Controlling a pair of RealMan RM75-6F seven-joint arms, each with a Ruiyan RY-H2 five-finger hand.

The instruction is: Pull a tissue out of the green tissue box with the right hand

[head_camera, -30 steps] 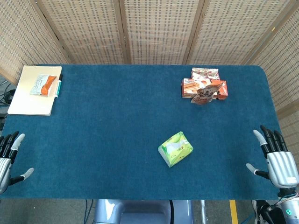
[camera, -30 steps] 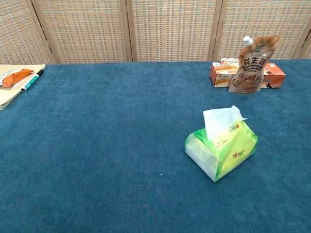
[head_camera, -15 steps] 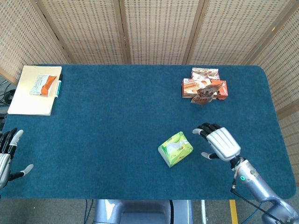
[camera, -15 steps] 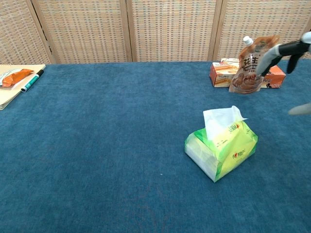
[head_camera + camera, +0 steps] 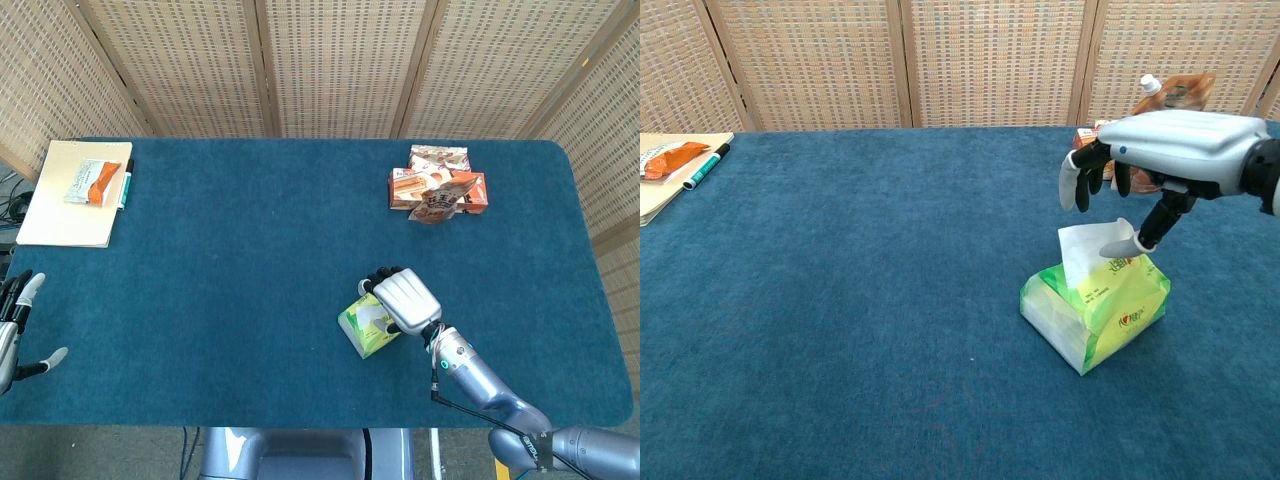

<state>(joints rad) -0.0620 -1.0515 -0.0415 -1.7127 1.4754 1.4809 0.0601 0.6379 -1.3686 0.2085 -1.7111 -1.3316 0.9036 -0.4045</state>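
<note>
The head view looked steeply down from above the near edge, taking in the whole blue felt-covered table [image 5: 250, 250] up to the woven cane screens [image 5: 340, 65]. The chest view sat low at table height, closer, facing those screens across the cloth. Both shared the green plastic-wrapped tissue box [image 5: 1095, 310] and the silver right hand [image 5: 405, 298] above it.

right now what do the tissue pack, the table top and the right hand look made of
Tissue pack: seemingly soft glossy plastic film, green and creased, with thin white paper tissue sticking up. Table top: matte blue cloth, felt or short pile by its fuzzy grain. Right hand: smooth silver shell, plastic or metal unclear, with dark fingers and pale tips.
</note>
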